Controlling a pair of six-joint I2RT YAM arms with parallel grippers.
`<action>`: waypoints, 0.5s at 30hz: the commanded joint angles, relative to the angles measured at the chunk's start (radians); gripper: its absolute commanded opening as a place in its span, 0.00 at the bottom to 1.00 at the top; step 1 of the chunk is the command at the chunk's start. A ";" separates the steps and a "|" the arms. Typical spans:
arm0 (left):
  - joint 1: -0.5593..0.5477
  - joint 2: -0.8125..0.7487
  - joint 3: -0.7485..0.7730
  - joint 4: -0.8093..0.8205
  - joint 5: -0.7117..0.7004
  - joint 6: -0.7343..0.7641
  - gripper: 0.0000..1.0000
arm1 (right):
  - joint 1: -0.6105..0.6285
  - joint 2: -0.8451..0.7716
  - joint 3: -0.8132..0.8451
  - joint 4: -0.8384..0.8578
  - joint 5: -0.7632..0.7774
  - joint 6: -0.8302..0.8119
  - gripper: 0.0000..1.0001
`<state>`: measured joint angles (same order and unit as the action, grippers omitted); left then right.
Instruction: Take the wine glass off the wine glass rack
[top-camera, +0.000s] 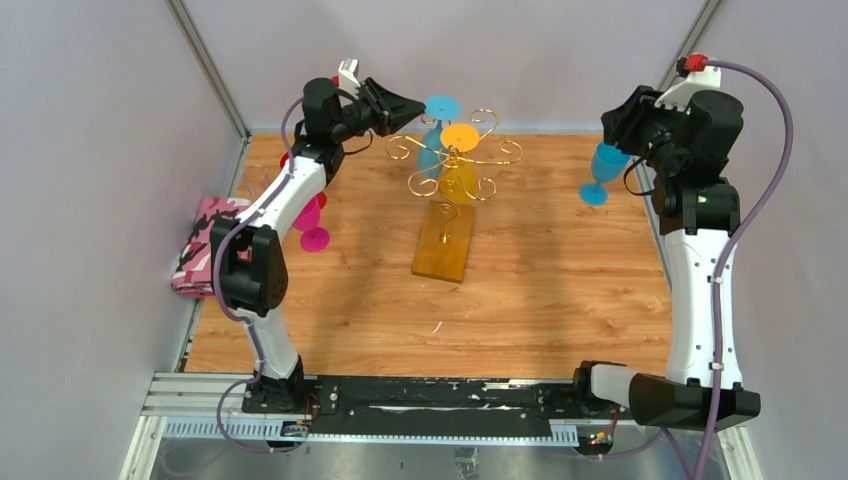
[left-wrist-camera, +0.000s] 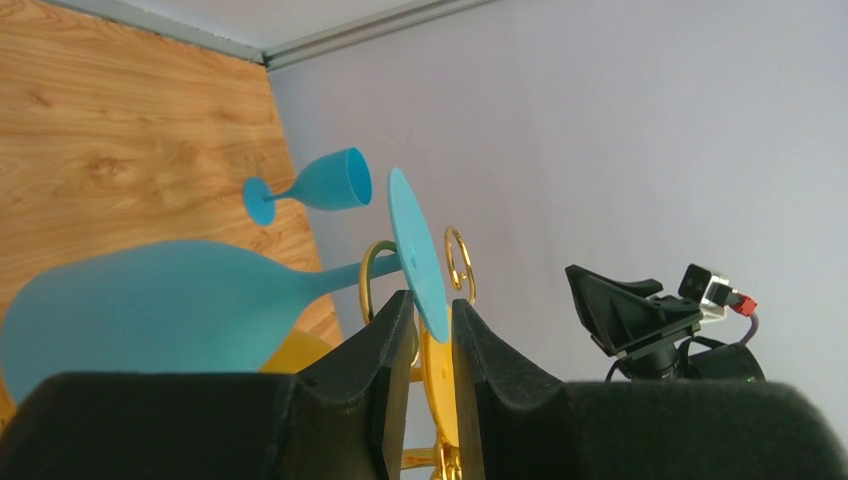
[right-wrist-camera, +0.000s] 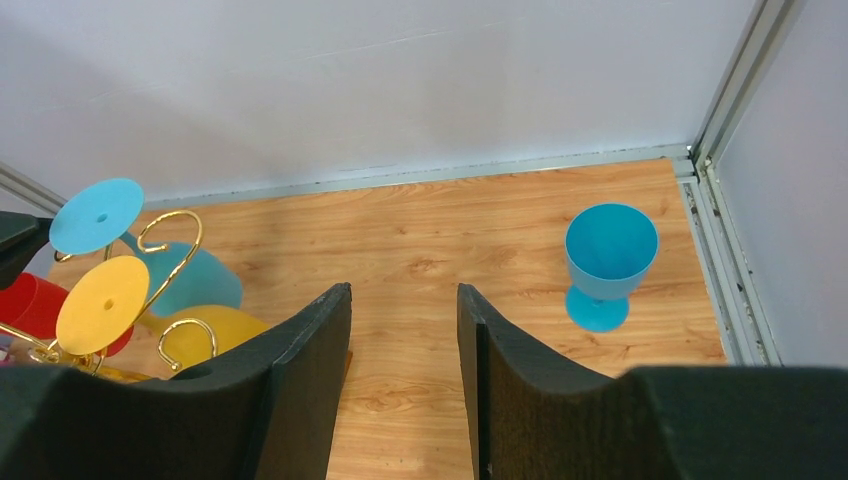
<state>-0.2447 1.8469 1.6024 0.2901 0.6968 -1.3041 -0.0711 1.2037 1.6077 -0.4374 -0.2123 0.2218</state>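
The wine glass rack (top-camera: 452, 158) is a gold wire stand on an amber base (top-camera: 443, 245) mid-table. Two glasses hang from it upside down. One is a blue wine glass (left-wrist-camera: 150, 305) with its round foot (top-camera: 441, 107) uppermost. The other is a yellow glass (top-camera: 458, 180). My left gripper (top-camera: 418, 105) reaches in from the left at rack-top height. In the left wrist view its gripper (left-wrist-camera: 430, 305) is opening around the lower edge of the blue foot (left-wrist-camera: 412, 245), which is between the fingertips. My right gripper (right-wrist-camera: 405, 300) hangs open and empty, high at the right.
A second blue glass (top-camera: 603, 165) stands upright on the table at the back right. A pink glass (top-camera: 313, 225) and a red one (top-camera: 290, 160) stand under the left arm. A pink patterned cloth (top-camera: 205, 245) lies at the left edge. Walls close in behind and beside.
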 joint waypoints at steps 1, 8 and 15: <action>-0.004 0.021 -0.006 0.011 0.026 0.012 0.27 | 0.016 -0.023 -0.014 0.036 -0.012 0.013 0.48; -0.004 0.051 0.020 0.011 0.026 0.016 0.30 | 0.016 -0.028 -0.029 0.054 -0.031 0.017 0.48; -0.009 0.065 0.071 0.011 0.025 0.010 0.31 | 0.017 -0.032 -0.038 0.073 -0.036 0.022 0.48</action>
<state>-0.2447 1.8877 1.6314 0.3042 0.6971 -1.2999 -0.0711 1.1954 1.5764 -0.4030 -0.2344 0.2340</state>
